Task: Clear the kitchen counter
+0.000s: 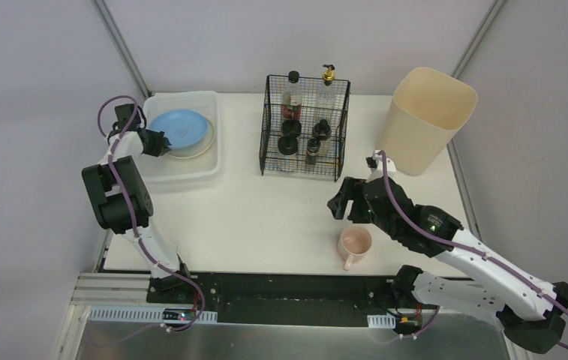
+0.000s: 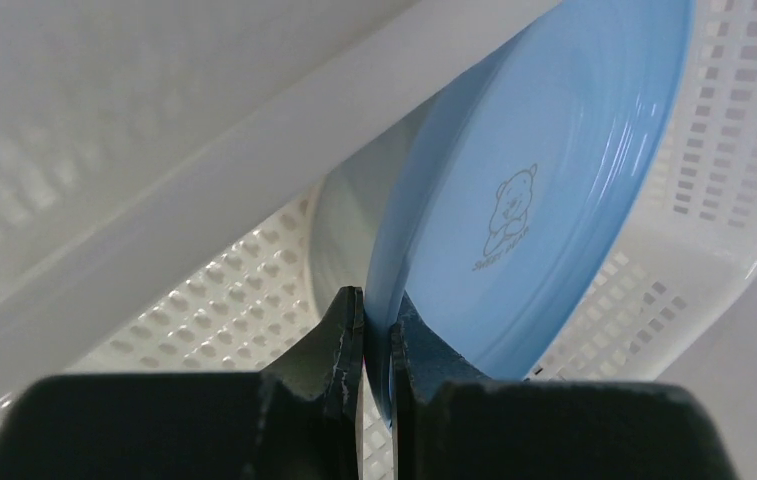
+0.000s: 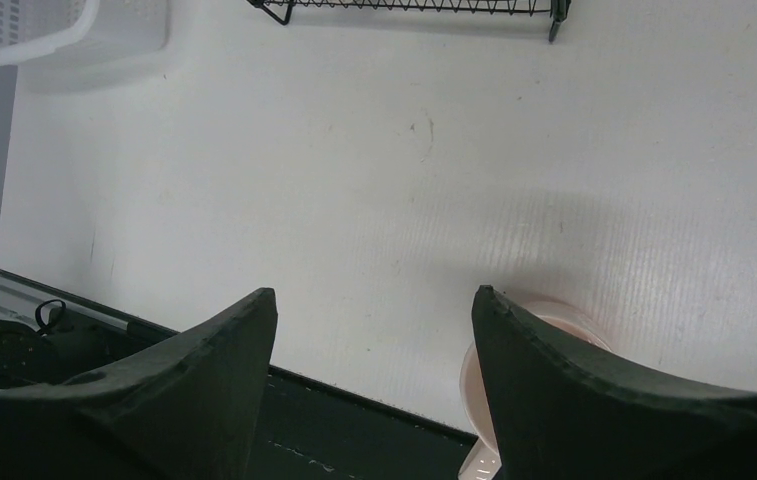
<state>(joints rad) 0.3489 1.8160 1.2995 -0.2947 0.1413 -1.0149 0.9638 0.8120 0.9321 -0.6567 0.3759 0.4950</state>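
Kitchen counter (image 1: 265,217): mug (image 1: 355,244) nr R gripper (image 3: 374,298)

table (image 1: 265,217): plain matte white, marked with a few faint grey scuffs
blue plate (image 2: 554,190): light blue, with a small bear outlined in thin grey line and tiny lettering printed beneath it
tray (image 1: 183,171): translucent white, its walls patterned with rows of small rectangular holes
cup (image 1: 356,244): pale pink inside and out
bin (image 1: 423,120): cream throughout
wire rack (image 1: 273,150): black, woven as a fine square grid
left claw (image 2: 374,330): black, scratched pale at the edges
right claw (image 3: 374,320): dark grey-black
cables (image 1: 408,217): purple
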